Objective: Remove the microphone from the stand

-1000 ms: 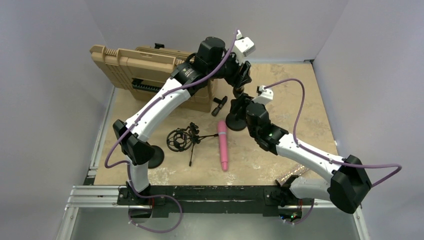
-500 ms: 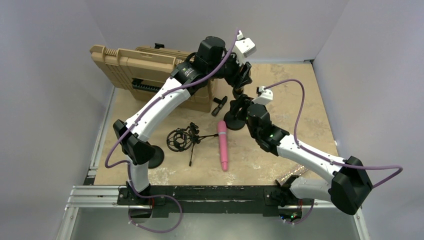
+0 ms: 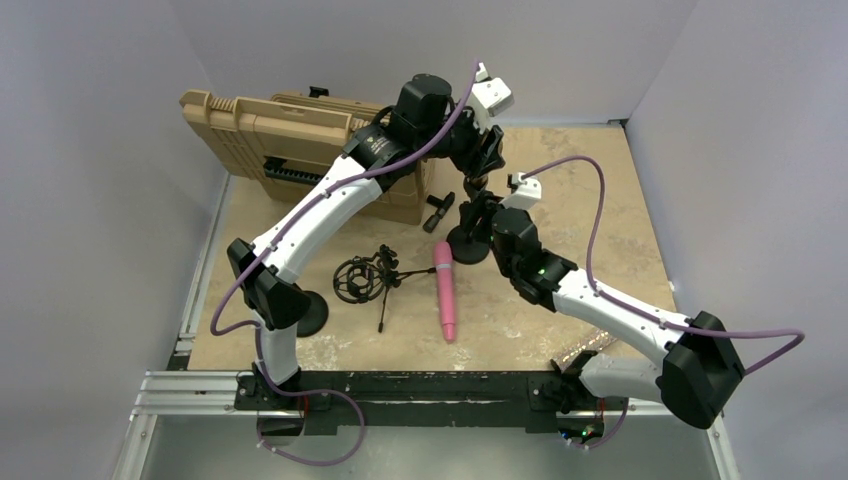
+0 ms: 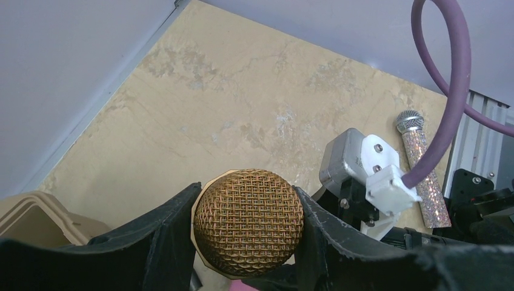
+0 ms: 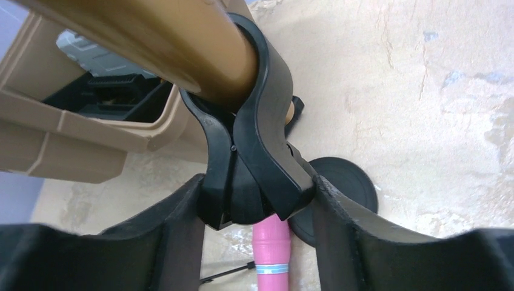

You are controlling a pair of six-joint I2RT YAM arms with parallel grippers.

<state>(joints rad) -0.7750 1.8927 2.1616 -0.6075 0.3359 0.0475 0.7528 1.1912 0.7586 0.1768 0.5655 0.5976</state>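
A gold microphone sits in the black clip of a stand with a round black base. Its mesh head fills the left wrist view and its gold body runs through the clip in the right wrist view. My left gripper is shut on the mesh head, one finger on each side, high above the table. My right gripper is shut on the clip's lower part, just below the left gripper. The base rests on the table.
A pink microphone lies in front of the stand base. A shock mount on a small tripod lies to its left. An open tan case stands at the back left, with a loose black clip beside it. A glittery silver microphone lies near the right arm's base.
The right wrist has edged slightly left toward the stand. The left grip looks unchanged; the right gripper has closed a little further.
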